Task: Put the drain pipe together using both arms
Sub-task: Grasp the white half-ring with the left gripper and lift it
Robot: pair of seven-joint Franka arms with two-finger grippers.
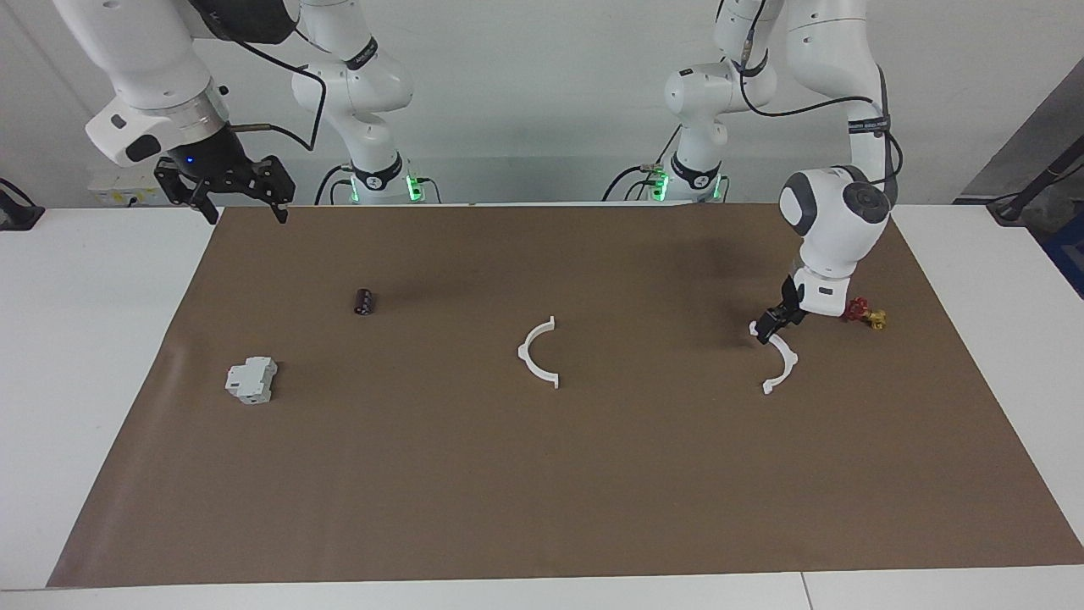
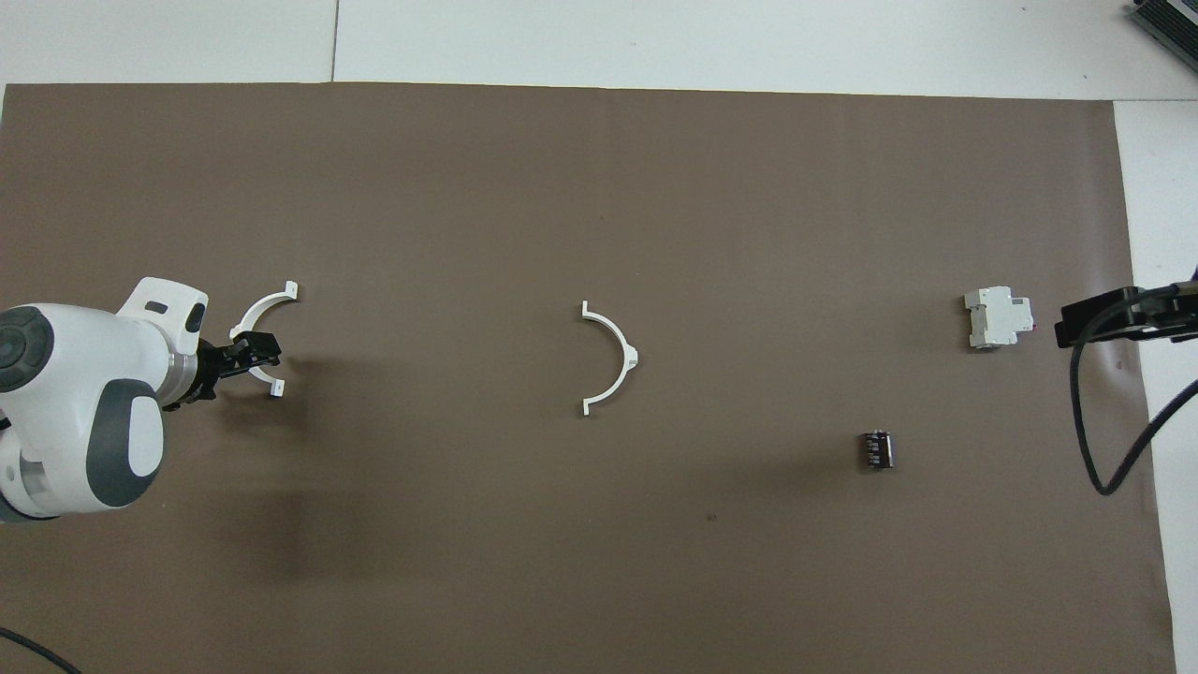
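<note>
The drain pipe lies in two white half-ring arcs on the brown mat. One arc (image 1: 539, 353) (image 2: 614, 358) lies at the mat's middle. The other arc (image 1: 788, 369) (image 2: 254, 314) lies toward the left arm's end. My left gripper (image 1: 772, 324) (image 2: 251, 354) is down at this arc's end nearer to the robots, touching or just over it. The arc rests on the mat. My right gripper (image 1: 241, 210) is open and empty. It waits raised over the mat, at the right arm's end, and shows at the overhead view's edge (image 2: 1112, 319).
A grey-white blocky box (image 1: 251, 379) (image 2: 998, 317) and a small black cylinder (image 1: 365, 302) (image 2: 876, 449) lie toward the right arm's end. A small red and brass valve (image 1: 865, 314) lies beside the left arm's wrist. White table borders the mat (image 1: 542, 508).
</note>
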